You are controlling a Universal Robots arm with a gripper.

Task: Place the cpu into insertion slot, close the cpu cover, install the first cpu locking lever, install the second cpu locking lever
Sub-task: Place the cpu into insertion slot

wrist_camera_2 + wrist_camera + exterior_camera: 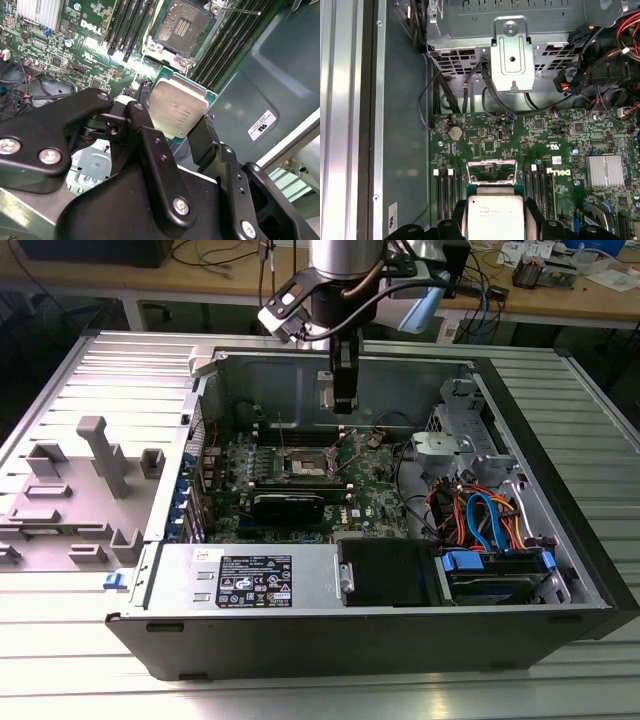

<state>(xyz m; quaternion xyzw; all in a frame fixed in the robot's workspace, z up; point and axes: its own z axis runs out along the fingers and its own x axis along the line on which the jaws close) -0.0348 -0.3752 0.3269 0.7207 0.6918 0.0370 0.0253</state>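
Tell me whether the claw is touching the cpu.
Touching. In the second wrist view the claw presses against two opposite edges of the cpu, holding it clear of the insertion slot.

An open case (350,645) lies on a ribbed metal counter (60,650). Inside it are a green board (375,498), a silver power supply (180,580) along the near wall, and blue and orange cables (485,515) at the exterior view's right. Grey plastic fixtures (100,455) stand on the counter at the exterior view's left. In the first wrist view a finned heatsink (605,171), a coin battery (455,132) and black memory slots (445,192) sit on the board, near a metal bracket (513,55)
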